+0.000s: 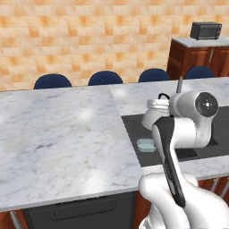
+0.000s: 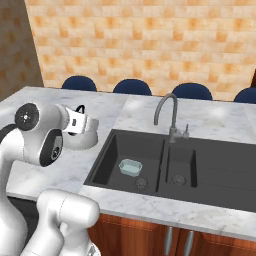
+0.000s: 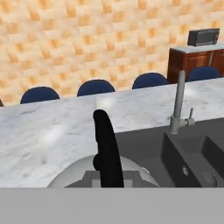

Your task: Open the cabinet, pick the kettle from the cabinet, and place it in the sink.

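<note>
Just left of the sink [image 2: 210, 165], over the marble counter [image 1: 58, 134], I had the kettle [image 2: 84, 135] hanging from the gripper [image 2: 75, 121], whose jaws were shut tight on the kettle's black arched handle [image 3: 107, 148]. From the left base camera, my own arm hid most of the kettle; only its pale rounded shoulder [image 1: 154, 112] showed above the basin's far-left corner. From the right base camera the forearm covered its left half. In the hand camera I saw only the handle rising up the middle and the top of the grey dome [image 3: 78, 173] below it; the fingertips themselves I could not make out against the black handle, and the spout was out of sight.

I could read no writing or labels anywhere. A dark boxy appliance [image 1: 205, 30] stood on a far wooden unit [image 1: 192, 56] behind the sink, too small for me to identify.

The sink was a dark grey double basin set into the white veined marble, with a slim silver tap [image 2: 167, 112] at its back edge and a small pale blue-green dish [image 2: 130, 167] lying in the left bowl. Beyond the counter, blue chair backs [image 2: 132, 87] lined up against an orange-tan tiled wall [image 2: 140, 40].
</note>
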Motion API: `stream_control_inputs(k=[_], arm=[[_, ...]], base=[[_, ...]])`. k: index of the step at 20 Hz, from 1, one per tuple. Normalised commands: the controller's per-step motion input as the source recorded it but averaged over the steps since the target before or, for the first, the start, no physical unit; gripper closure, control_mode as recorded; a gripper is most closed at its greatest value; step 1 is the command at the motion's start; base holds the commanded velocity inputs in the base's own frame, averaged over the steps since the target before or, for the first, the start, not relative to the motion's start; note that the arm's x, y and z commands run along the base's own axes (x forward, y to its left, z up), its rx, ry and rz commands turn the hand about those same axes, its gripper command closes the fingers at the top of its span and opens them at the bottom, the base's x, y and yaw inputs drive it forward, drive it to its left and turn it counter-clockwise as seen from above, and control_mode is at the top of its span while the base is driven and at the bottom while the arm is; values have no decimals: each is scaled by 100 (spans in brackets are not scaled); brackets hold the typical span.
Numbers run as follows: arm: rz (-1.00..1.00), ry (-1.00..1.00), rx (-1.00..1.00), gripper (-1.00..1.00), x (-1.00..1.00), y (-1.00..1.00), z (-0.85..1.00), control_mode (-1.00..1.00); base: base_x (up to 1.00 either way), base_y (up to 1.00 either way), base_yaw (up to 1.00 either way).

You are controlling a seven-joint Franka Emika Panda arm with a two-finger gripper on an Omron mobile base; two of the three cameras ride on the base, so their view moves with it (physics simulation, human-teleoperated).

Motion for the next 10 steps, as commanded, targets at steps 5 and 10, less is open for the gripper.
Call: stream_control_inputs(k=[5,10], arm=[[-31,15,0,100,8,-14,-6,-100],[-35,0,0,100,4,-8,-11,-100]], base=[[0,0,0],[0,0,0]])
